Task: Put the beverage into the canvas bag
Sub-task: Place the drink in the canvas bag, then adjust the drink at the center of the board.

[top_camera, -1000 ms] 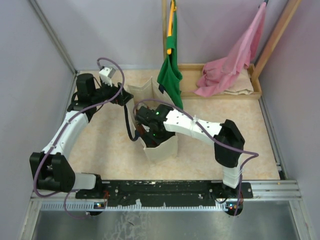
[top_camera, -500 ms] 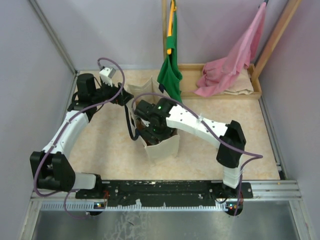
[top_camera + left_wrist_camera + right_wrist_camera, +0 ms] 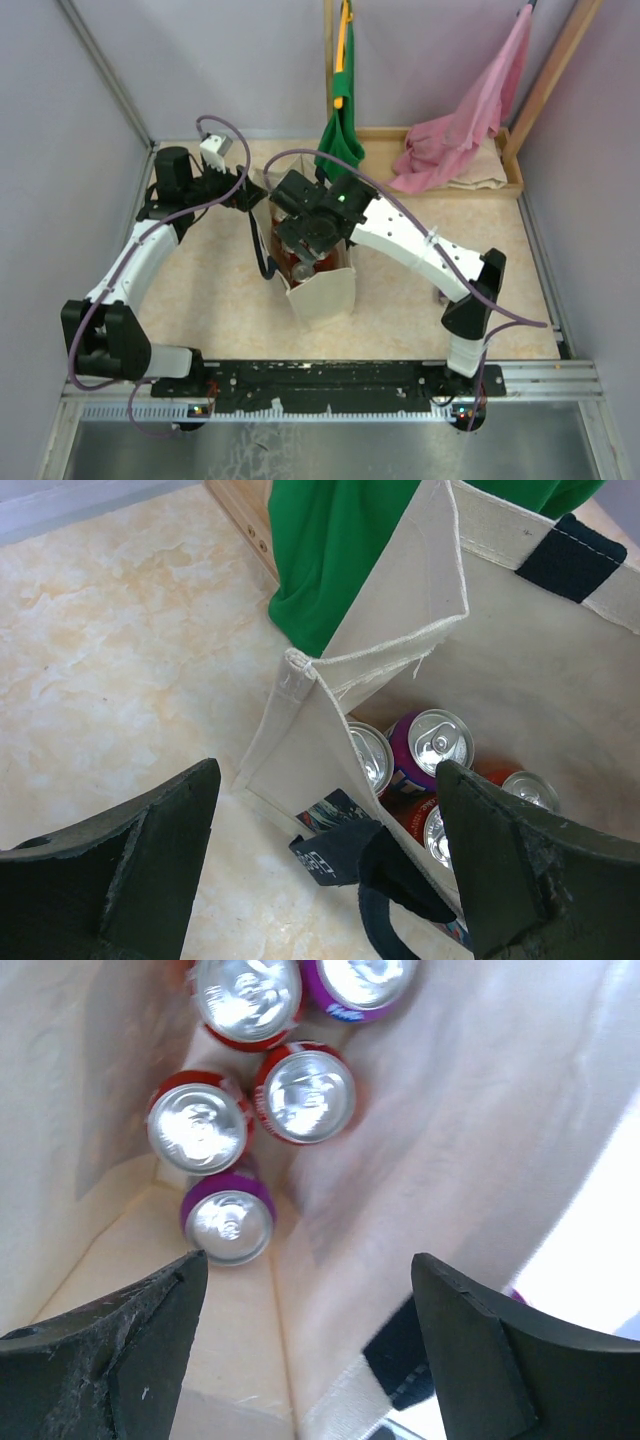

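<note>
right wrist view looks down into the canvas bag (image 3: 480,1110): beverage cans (image 3: 305,1095) stand upright on its floor, the right pincer (image 3: 305,1260) spread and empty above them, but another can still stands on the table right of the bag. left pincer (image 3: 325,780), spread and empty, hovers outside the bag's corner, probably to steady it.

White arms (image 3: 135,265), black joints (image 3: 103,342), purple cables (image 3: 222,120)

The right gripper (image 3: 306,244) rises out of the bag (image 3: 325,296) and shifts toward the far edge of the table (image 3: 200,290), baring the red cans (image 3: 298,268) it covered before. The right arm's elbow (image 3: 478,298) swings out toward the right edge.
</note>
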Controlling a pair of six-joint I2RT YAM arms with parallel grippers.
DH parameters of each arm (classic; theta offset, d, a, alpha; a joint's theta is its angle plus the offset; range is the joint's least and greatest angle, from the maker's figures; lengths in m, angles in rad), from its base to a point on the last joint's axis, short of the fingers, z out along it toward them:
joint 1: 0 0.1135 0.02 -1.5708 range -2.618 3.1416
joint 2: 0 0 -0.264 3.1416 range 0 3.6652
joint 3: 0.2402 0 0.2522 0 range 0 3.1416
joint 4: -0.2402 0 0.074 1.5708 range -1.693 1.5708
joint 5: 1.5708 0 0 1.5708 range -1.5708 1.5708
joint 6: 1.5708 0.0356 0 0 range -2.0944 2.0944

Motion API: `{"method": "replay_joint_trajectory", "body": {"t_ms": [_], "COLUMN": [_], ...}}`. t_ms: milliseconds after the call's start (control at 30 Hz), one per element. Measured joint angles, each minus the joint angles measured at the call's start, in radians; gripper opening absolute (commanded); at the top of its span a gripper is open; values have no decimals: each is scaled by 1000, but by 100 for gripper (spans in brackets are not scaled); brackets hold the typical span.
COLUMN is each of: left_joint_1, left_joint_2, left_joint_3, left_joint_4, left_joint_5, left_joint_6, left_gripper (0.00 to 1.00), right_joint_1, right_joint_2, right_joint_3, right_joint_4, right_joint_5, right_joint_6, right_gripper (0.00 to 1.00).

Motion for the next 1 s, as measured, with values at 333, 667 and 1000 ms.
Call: {"method": "replay_joint_trajectory", "body": {"t_ms": [333,667,1000], "left_joint_1": [0,0,0], "left_joint_2": [13,34,60], "left_joint_3": [8,19,39], "left_joint_4": [1,6,7], "left_joint_5": [1,4,8], "left_joint_6": [0,0,0], "left_gripper": [94,94,94], "right_joint_1": [-79,-599,-814], "right_joint_2": [-163,-526,-692], "right_joint_3": [10,-492,-1036], "right_joint_4": [72,-67,47], "right_joint_5": [308,304,86], "right_joint_6": [166,522,610], "right_gripper": [78,81,83]}}
